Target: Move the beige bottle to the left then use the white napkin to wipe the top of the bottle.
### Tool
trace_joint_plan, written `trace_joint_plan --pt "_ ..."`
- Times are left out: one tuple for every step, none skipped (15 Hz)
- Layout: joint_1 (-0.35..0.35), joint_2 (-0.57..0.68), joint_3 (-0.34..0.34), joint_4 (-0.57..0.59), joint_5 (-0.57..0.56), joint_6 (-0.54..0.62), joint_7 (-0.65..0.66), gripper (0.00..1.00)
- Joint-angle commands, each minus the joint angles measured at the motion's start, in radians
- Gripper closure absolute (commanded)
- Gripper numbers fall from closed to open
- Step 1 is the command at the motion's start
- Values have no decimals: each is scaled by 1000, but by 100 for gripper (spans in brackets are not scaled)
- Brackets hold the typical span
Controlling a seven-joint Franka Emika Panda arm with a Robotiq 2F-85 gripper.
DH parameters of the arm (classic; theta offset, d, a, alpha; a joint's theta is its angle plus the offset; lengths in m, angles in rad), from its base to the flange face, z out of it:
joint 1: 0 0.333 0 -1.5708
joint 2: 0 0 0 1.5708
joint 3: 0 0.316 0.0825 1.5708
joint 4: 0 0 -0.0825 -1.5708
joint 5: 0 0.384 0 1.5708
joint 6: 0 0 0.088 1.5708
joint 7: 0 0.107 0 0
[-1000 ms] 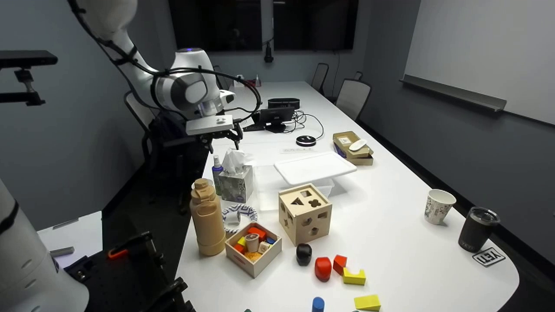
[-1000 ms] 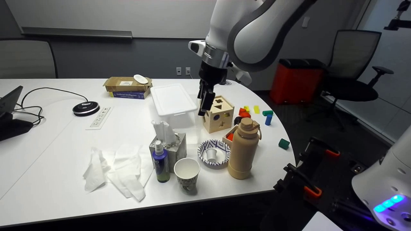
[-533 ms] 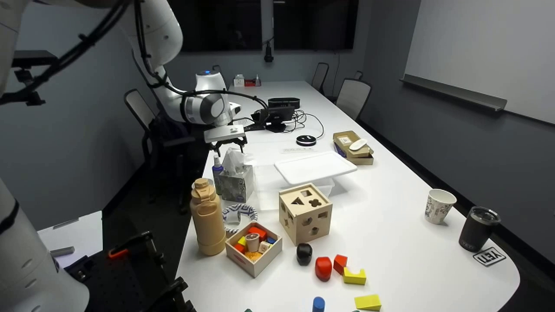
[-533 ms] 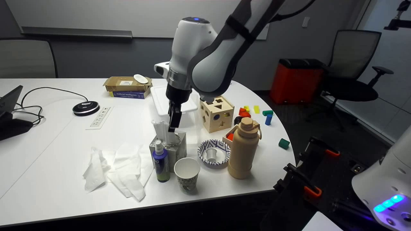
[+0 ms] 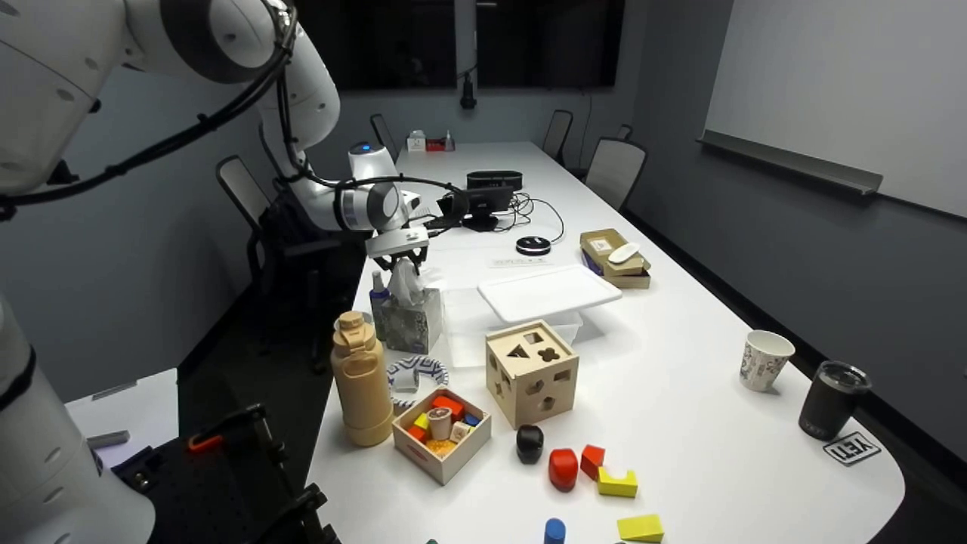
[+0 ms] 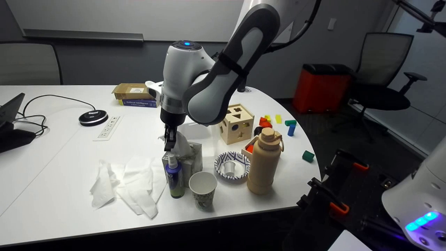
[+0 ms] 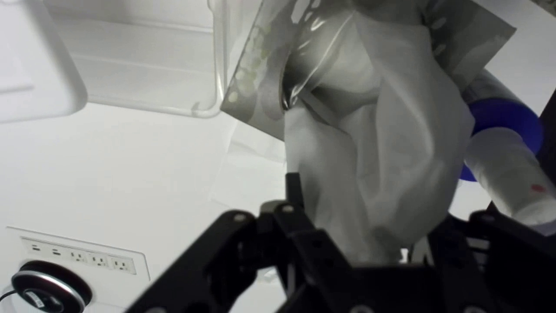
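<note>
Gripper (image 6: 169, 144) straddles one napkin (image 7: 404, 130), one beige bottle (image 6: 264, 164) apart.

The white-and-grey jointed robot arm (image 6: 251, 45) is slanting down from high up in front of me, its rounded white wrist (image 6: 179, 68) standing nearly upright, a small blue light (image 6: 187, 44) glowing on top. The black two-fingered gripper (image 5: 403, 267) is pointing downward, its slim dark fingers (image 7: 294, 191) standing apart.
</note>
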Motion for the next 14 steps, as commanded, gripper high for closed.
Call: trace_joint_plan --pt "23 30 -11 73 -30 -53 40 80" --pt "20 34 0 84 -25 -75 34 89" --pt "19 38 9 96 -21 -98 29 95" --pt "17 39 19 106 -17 -126 25 100" --pt "19 36 28 113 -13 -161 26 100" --pt "21 30 33 119 -11 -196 27 100" --pt "22 19 41 123 -9 -236 27 100" --pt "25 12 45 130 -11 -269 28 100" --pt "34 -2 40 135 -18 -299 38 100" --pt "40 -12 38 141 -23 -322 43 100" --pt "45 -22 36 147 -27 -338 46 100" --pt "50 -38 33 150 -30 -348 50 100" --pt "51 -58 34 147 -31 -355 52 100" --pt "46 -74 42 146 -26 -363 43 100"
